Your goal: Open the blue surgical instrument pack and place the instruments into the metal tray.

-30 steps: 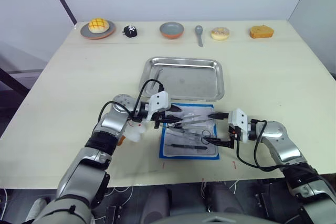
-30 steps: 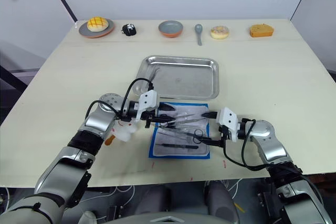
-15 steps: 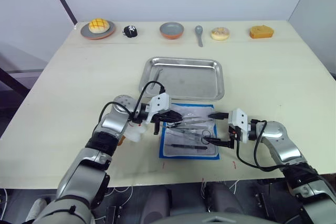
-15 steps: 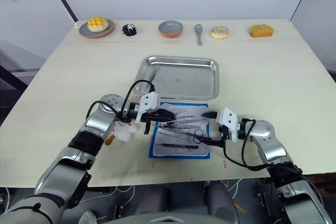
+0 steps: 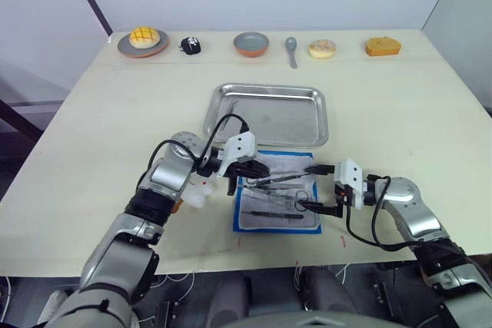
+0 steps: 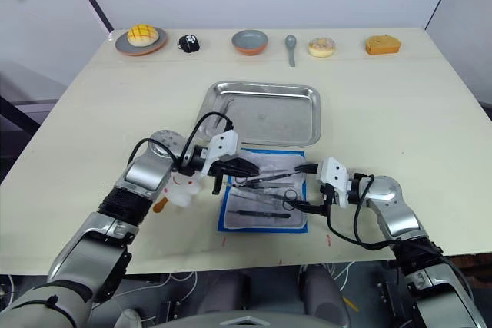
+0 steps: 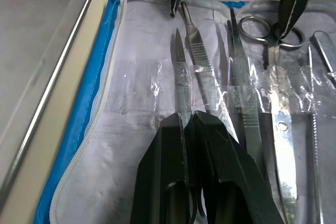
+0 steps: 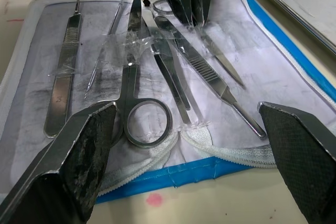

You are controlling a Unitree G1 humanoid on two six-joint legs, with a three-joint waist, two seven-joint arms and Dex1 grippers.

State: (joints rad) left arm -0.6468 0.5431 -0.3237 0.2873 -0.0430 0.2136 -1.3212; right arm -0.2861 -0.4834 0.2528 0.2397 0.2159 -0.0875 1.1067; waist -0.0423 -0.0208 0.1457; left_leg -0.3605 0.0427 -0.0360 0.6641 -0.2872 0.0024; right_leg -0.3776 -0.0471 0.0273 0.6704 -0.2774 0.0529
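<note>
My two head views look forward and down from above the near table edge, taking in the whole table (image 5: 92, 113) from the near edge to the far wall, one set slightly beside the other. My left wrist view sits very close over the blue surgical instrument pack (image 7: 84, 114), facing the right gripper. My right wrist view looks back from low at the opposite edge, so both share the instruments (image 8: 157, 61).

Bright, even overhead light, soft shadows; glare on the metal tray (image 5: 269, 114); near fingers (image 8: 79, 166) blurred.
</note>
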